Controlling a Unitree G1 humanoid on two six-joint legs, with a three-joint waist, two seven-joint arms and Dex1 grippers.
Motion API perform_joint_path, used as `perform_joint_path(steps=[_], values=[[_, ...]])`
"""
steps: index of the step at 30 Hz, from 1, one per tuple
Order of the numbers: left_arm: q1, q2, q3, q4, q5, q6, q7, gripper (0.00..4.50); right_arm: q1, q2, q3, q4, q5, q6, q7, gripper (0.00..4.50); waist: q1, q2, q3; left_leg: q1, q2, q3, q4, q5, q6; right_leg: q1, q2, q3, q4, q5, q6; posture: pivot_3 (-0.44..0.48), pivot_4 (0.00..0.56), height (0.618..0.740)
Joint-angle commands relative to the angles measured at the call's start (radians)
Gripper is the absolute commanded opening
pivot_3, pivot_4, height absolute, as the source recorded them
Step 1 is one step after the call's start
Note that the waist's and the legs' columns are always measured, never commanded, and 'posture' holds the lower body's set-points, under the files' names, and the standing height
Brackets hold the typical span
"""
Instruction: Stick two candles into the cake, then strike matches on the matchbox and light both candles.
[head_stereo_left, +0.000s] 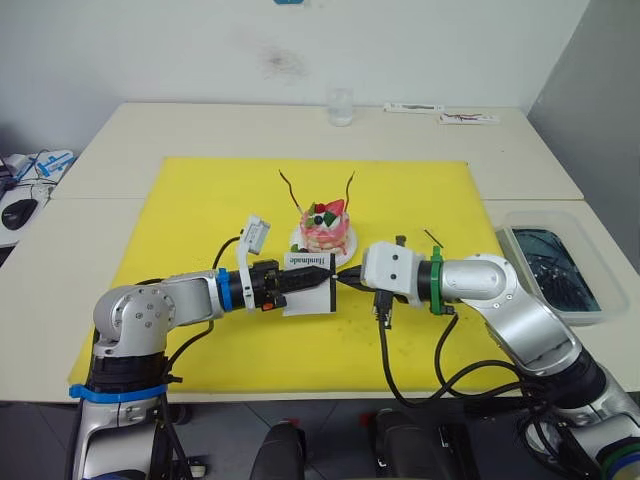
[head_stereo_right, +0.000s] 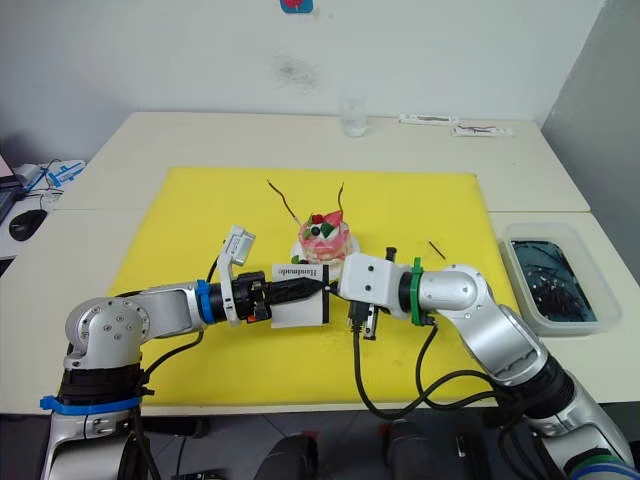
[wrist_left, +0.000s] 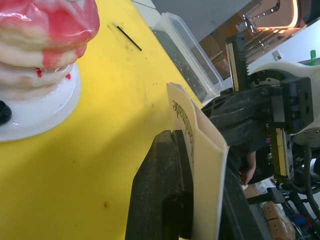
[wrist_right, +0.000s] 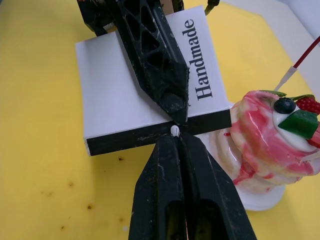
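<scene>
The pink cake (head_stereo_left: 325, 232) stands on its white plate mid-mat, with two thin wavy candles (head_stereo_left: 290, 190) (head_stereo_left: 350, 185) upright in it, unlit. Just in front of the cake, my left gripper (head_stereo_left: 322, 278) is shut on the white matchbox (head_stereo_left: 305, 303), lettered "Handmade", held roughly flat above the mat. My right gripper (wrist_right: 176, 142) faces it tip to tip, shut on a match whose pale head (wrist_right: 174, 131) touches the box's black strip (wrist_right: 210, 122). A second match (head_stereo_left: 433, 237) lies on the mat right of the cake.
A yellow mat (head_stereo_left: 200, 200) covers the table's middle. A clear bin of dark water (head_stereo_left: 555, 265) stands at the right edge. A glass (head_stereo_left: 341, 105) and flat white packets (head_stereo_left: 468, 118) sit at the back. A mouse (head_stereo_left: 18, 212) lies far left.
</scene>
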Motion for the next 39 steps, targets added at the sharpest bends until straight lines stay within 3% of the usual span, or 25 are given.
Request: perform_joint_path(steps=[1,19,25,31,39], values=[[-0.003,-0.002,0.013,-0.023,-0.023,-0.004,-0.006,0.0,-0.024,0.009,0.0,-0.003,-0.017,-0.022,0.001,0.02,0.0,0.0,0.0,0.0,0.0,0.0,0.0,0.0,0.0,0.0,0.0,0.0,0.0,0.0,0.0,0.0,0.15,0.74],[-0.075,-0.043,0.088,0.029,-0.074,0.011,0.058,0.0,-0.005,-0.025,0.074,0.018,-0.083,-0.099,0.094,0.02,0.001,0.0,0.0,0.0,0.0,0.0,0.0,0.0,0.0,0.0,0.0,0.0,0.0,0.0,0.0,0.0,0.15,0.74],[-0.144,0.038,0.164,0.061,-0.08,0.015,0.067,0.0,0.008,-0.063,0.046,-0.063,-0.032,-0.049,0.16,0.02,-0.004,0.0,0.0,0.0,0.0,0.0,0.001,0.0,0.0,0.0,0.0,0.0,0.001,0.0,0.0,0.0,0.15,0.74],[-0.061,0.091,0.144,-0.025,-0.082,0.037,0.054,0.0,-0.026,-0.022,-0.025,-0.063,0.019,0.024,0.131,0.02,-0.003,0.0,0.0,0.0,0.0,-0.001,0.001,0.0,0.0,0.0,0.0,0.0,0.001,0.0,0.0,0.0,0.15,0.74],[0.011,0.072,0.104,-0.078,-0.048,-0.017,0.068,0.0,-0.049,0.005,-0.055,-0.044,0.035,0.058,0.097,0.02,0.001,0.0,0.0,0.0,0.0,-0.001,0.002,0.0,0.0,0.001,0.0,0.0,0.001,0.0,0.0,0.0,0.15,0.74]])
